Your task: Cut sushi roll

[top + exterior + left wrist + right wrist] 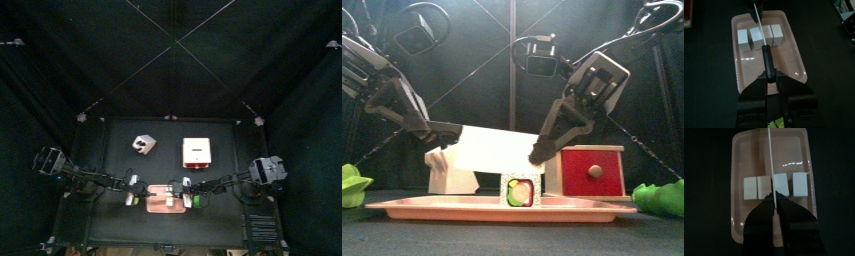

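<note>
A white sushi roll [774,186] lies across a pink tray [743,158], split into several slices side by side; the front view shows its end [519,190]. A knife with a white blade [492,150] is held edge-down over the roll. My left gripper [767,77] is shut on its black handle [765,57]. My right gripper [771,200] is shut on the blade's other end [771,158]. In the left wrist view the thin blade [759,27] sits in a gap between slices [757,37]. In the top view both grippers meet over the tray [164,203].
A white block [143,144] and a red box with a white top [198,151] stand behind the tray; the red box also shows in the front view [591,170]. Green objects lie low at the front left [353,186] and front right [657,196].
</note>
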Controlling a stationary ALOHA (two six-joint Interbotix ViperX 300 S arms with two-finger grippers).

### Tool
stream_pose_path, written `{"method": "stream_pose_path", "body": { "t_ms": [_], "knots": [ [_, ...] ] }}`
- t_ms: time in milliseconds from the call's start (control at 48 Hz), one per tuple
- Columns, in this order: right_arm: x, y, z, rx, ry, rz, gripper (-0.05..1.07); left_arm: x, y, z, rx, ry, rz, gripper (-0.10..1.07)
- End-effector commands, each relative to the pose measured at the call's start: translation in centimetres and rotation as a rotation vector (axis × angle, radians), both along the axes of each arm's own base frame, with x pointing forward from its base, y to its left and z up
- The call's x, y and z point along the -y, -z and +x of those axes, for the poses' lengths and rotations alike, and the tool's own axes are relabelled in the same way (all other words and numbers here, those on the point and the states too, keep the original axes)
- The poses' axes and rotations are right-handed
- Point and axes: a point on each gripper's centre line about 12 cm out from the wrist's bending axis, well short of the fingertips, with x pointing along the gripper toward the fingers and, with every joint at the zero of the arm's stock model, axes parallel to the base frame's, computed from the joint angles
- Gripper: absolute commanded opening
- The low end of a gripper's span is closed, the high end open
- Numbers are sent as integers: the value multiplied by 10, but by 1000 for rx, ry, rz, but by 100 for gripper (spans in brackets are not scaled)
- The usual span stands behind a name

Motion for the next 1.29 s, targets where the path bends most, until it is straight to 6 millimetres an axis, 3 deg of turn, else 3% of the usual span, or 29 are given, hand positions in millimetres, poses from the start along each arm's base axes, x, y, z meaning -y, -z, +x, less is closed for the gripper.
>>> {"method": "stream_pose_path", "body": {
  "t_ms": [0,1271],
  "knots": [
    [-1,5,-7,-39,-2,-6,27,5,2,-4,-13,24,4,45],
    [-3,39,-3,-130,21,1,26,13,32,-2,-135,49,32,45]
  ]
}}
